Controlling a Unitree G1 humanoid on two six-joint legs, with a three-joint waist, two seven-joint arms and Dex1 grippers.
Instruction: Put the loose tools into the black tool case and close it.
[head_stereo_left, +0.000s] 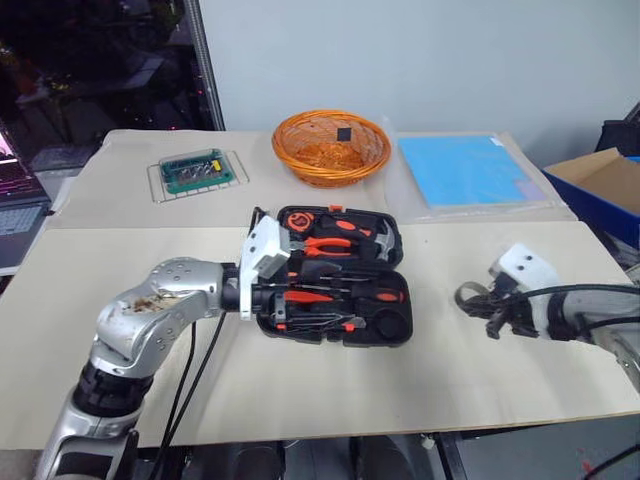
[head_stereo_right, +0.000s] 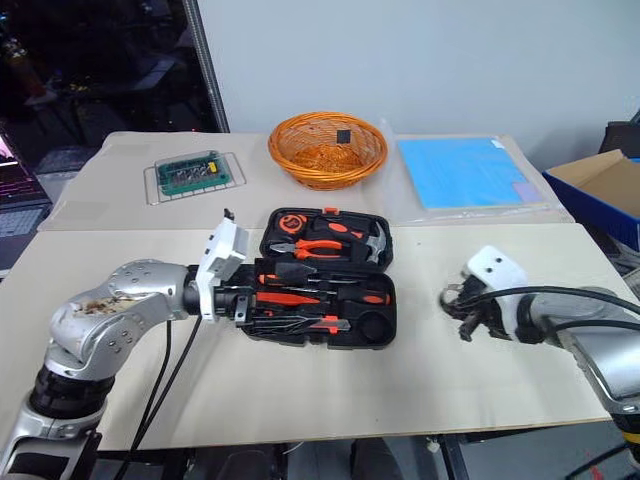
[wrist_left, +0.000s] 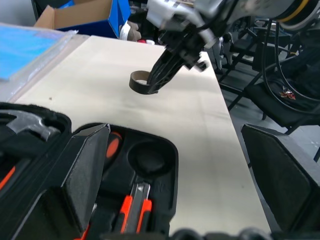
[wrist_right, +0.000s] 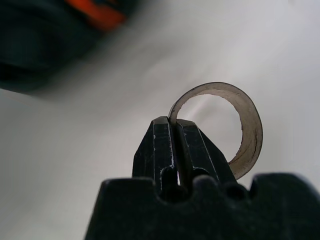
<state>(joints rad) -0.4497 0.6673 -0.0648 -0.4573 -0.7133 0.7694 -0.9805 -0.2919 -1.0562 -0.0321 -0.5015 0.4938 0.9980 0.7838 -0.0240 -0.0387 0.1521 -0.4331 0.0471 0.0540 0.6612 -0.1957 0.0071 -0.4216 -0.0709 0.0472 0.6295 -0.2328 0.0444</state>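
The black tool case lies open in the middle of the table. Black-and-orange screwdrivers and a utility knife rest in its near half, beside an empty round recess. My left gripper is at the case's left end, fingers spread wide over the recesses and holding nothing. To the right of the case, my right gripper is shut on the wall of the small grey tape roll. It holds the tape roll close to the tabletop, apart from the case.
Pliers and a hammer fill the case's far half. At the back stand an orange wicker basket, a clear box with a green bit set and a blue sheet. A blue-lined cardboard box stands beyond the table's right edge.
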